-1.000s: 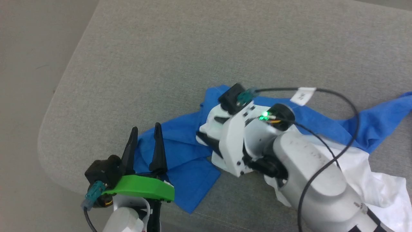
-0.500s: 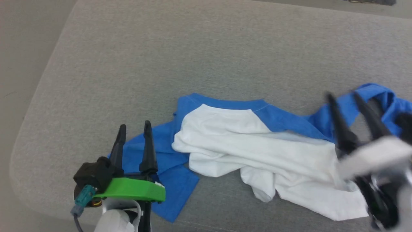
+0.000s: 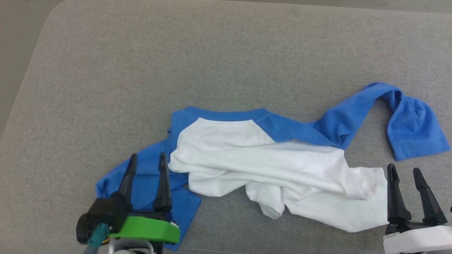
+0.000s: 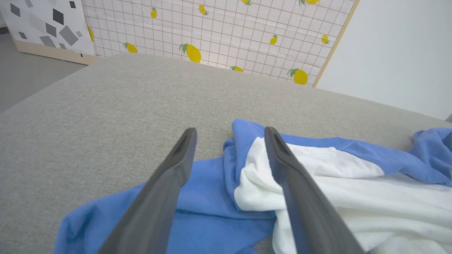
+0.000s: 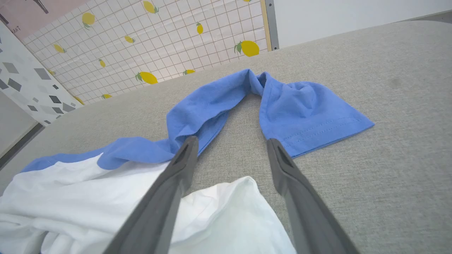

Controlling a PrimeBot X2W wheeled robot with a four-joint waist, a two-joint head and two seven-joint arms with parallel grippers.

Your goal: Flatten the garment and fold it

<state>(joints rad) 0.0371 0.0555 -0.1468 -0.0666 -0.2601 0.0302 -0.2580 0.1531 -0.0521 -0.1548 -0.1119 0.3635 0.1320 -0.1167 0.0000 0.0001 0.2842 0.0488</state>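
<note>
Now we see the right gripper [image 3: 403, 168] at the near right, just beside the white hem, its fingers apart and holding nothing. One second ago this arm was stretched across the middle of the garment [image 3: 268, 165]. It has drawn back, and our head camera has shifted too, so the whole shirt is in sight. The garment lies crumpled on the grey cushion [image 3: 212, 53], with the neckband on the far side and the white body bunched in folds. The right sleeve [image 3: 413, 130] is thrown out to the far right. The left gripper [image 3: 148, 155], fingers also apart and empty, is over the left sleeve [image 3: 107, 183]; whether it touches, we cannot tell. We judge that the flattening is hardly begun, and both arms are free to take new corners.
</note>
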